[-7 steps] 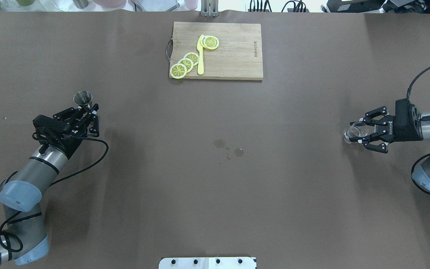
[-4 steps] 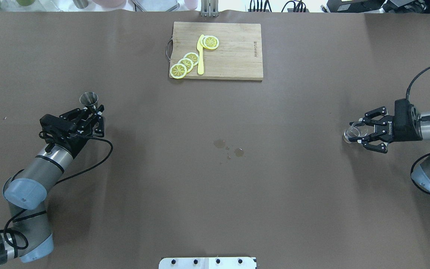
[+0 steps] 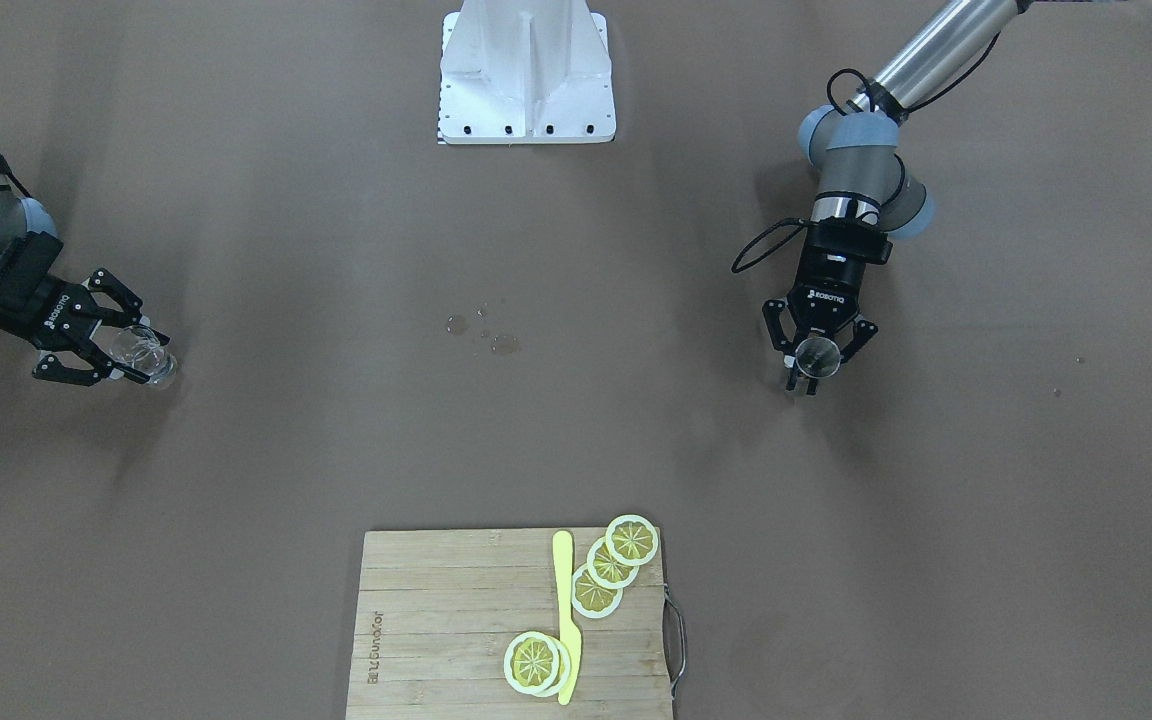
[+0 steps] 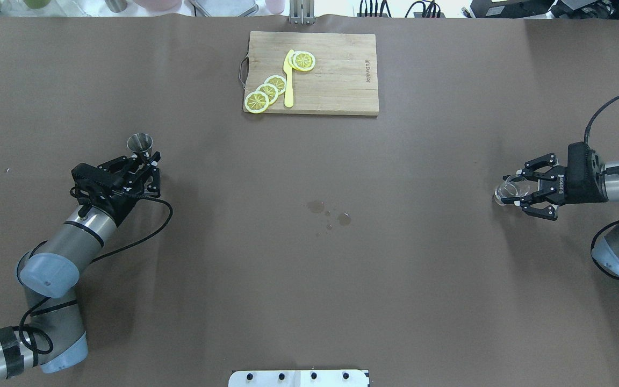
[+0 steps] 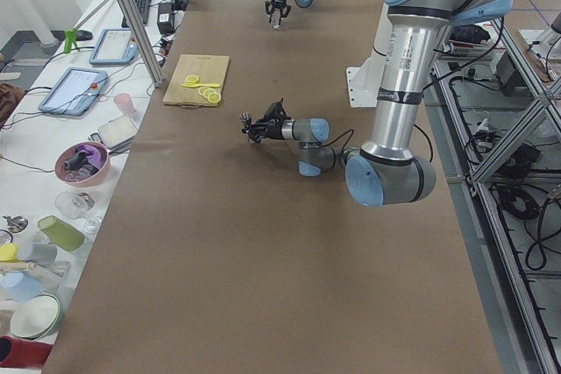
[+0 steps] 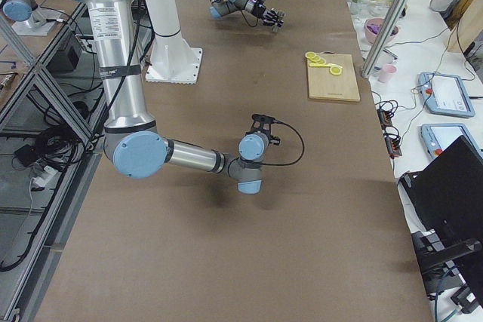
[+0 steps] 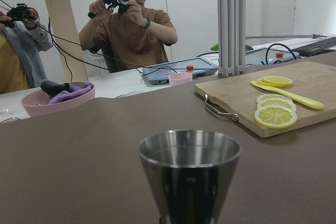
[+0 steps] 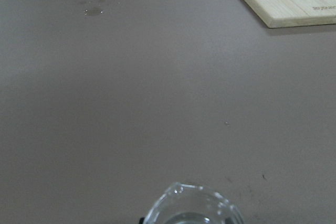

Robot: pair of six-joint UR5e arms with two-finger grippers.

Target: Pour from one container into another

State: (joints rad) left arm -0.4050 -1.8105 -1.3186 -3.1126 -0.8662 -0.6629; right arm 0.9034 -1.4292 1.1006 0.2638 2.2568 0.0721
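Note:
A steel cone-shaped jigger [image 4: 140,143] stands upright in my left gripper [image 4: 146,157], which is shut on its lower part at the table's left side. In the left wrist view the jigger [image 7: 189,174] fills the bottom centre, mouth up. At the far right, my right gripper [image 4: 512,188] is shut on a small clear glass cup with a spout [image 4: 504,191], held low over the table. The right wrist view shows only the glass cup's rim [image 8: 191,205] at the bottom edge. In the front-facing view the jigger [image 3: 817,354] is on the right and the glass cup [image 3: 146,352] on the left.
A wooden cutting board [image 4: 336,80] lies at the far middle with lemon slices [image 4: 266,92] and a yellow knife [image 4: 288,80]. Small wet spots [image 4: 331,212] mark the table's middle. The robot's white base plate [image 4: 299,378] is at the near edge.
My left gripper has carried the jigger to the right, toward the table's middle. The right gripper and its glass cup have barely moved.

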